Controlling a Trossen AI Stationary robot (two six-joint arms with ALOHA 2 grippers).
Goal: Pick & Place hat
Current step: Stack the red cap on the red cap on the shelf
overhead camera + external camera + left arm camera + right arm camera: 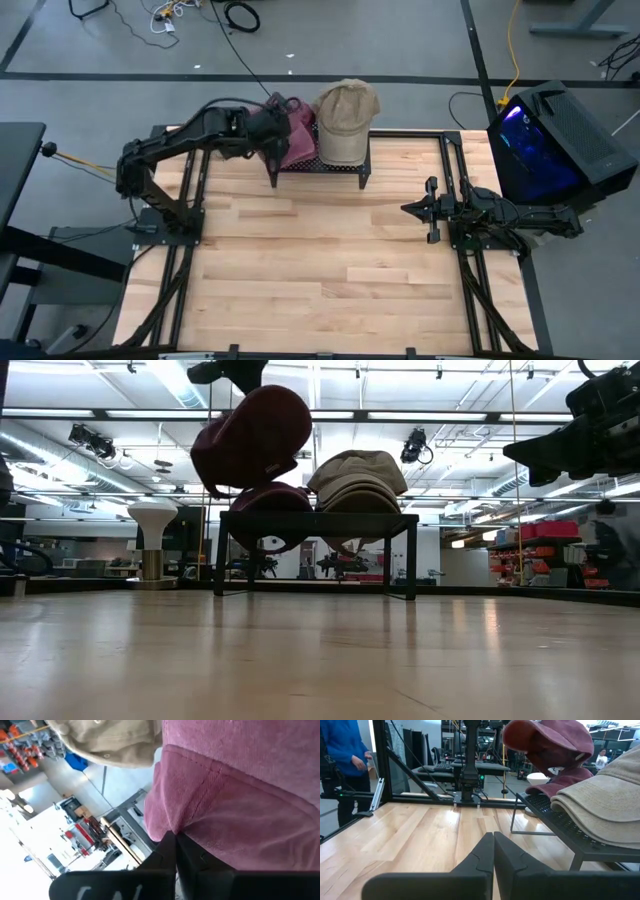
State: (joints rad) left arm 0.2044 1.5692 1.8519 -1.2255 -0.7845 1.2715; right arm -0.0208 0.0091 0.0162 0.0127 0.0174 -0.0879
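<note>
A black mesh rack (330, 165) stands at the table's far middle. A stack of tan hats (346, 120) rests on it, with a maroon hat (268, 510) lying beside them. A second maroon hat (250, 440) hangs above that one, and my left gripper (175, 845) is shut on it. In the high view this gripper (270, 125) is at the rack's left end. My right gripper (493, 851) is shut on nothing and stays level at the table's right side (432, 210). My left gripper pinches a bunched bit of the maroon hat's cloth (172, 827) between its two fingers. It comes from the table's left and slants down. The hat (550, 742) is tilted and hangs over the rack; I cannot tell whether it still touches the maroon hat under it.
Bare wooden tabletop (320, 270) lies between the rack and the near edge. A black case with a blue glow (545, 140) sits past the table's right edge. A person in blue (345, 750) stands beyond the table's near edge, toward the left.
</note>
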